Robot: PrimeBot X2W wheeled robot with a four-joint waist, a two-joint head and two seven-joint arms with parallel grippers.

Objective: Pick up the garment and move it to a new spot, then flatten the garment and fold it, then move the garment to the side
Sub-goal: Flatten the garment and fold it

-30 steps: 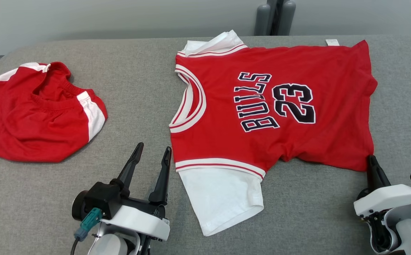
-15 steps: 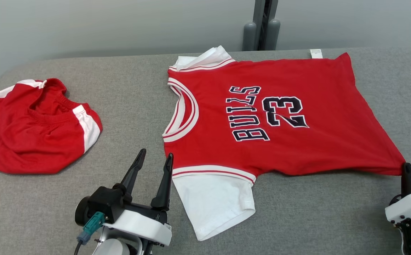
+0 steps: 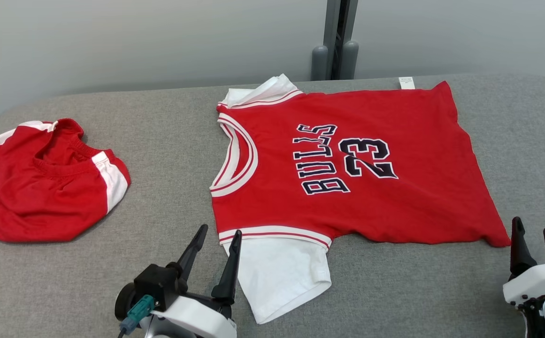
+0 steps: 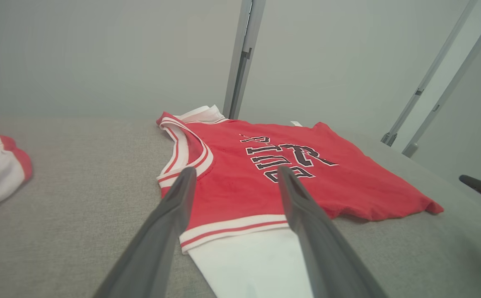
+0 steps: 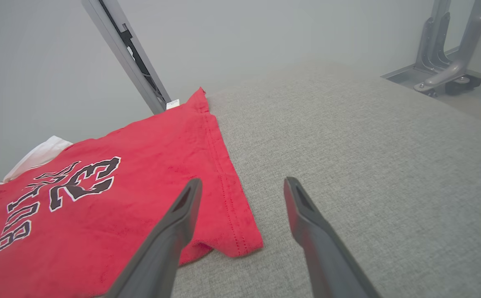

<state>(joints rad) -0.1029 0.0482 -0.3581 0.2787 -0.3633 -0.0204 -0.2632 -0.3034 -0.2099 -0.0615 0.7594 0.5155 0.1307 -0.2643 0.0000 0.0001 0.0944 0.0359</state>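
Head view: we see the jersey [image 3: 347,164] lying flat and print side up on the table [image 3: 169,141]. It sits right of the table's middle, collar toward the table's left end and hem toward its right end. One white sleeve [image 3: 281,277] points at the table's near edge. A small white label [image 3: 406,82] sticks out by the table's back edge. A second red garment [image 3: 42,197] sits crumpled at the table's left end, well apart from the jersey. The left gripper [image 3: 220,230] is over the table's near edge, fingers spread and empty, tips just beside the sleeve's striped band. The right gripper [image 3: 531,225] is at the table's near right, fingers spread and empty. It is just beside the hem corner [image 3: 500,240]; we see no contact. A grey post [image 3: 333,42] stands behind the table's back edge.

Left wrist view: the left gripper [image 4: 237,169] is spread above the table [image 4: 78,165] with its gap empty. The jersey [image 4: 348,186] lies on the table under and beyond the tips.

Right wrist view: the right gripper [image 5: 243,181] is spread and pinching nothing. The hem corner [image 5: 244,246] lies on the table [image 5: 368,145], seen between the two fingers, its edge a little rumpled. The jersey [image 5: 120,198] runs from there toward the table's back edge.
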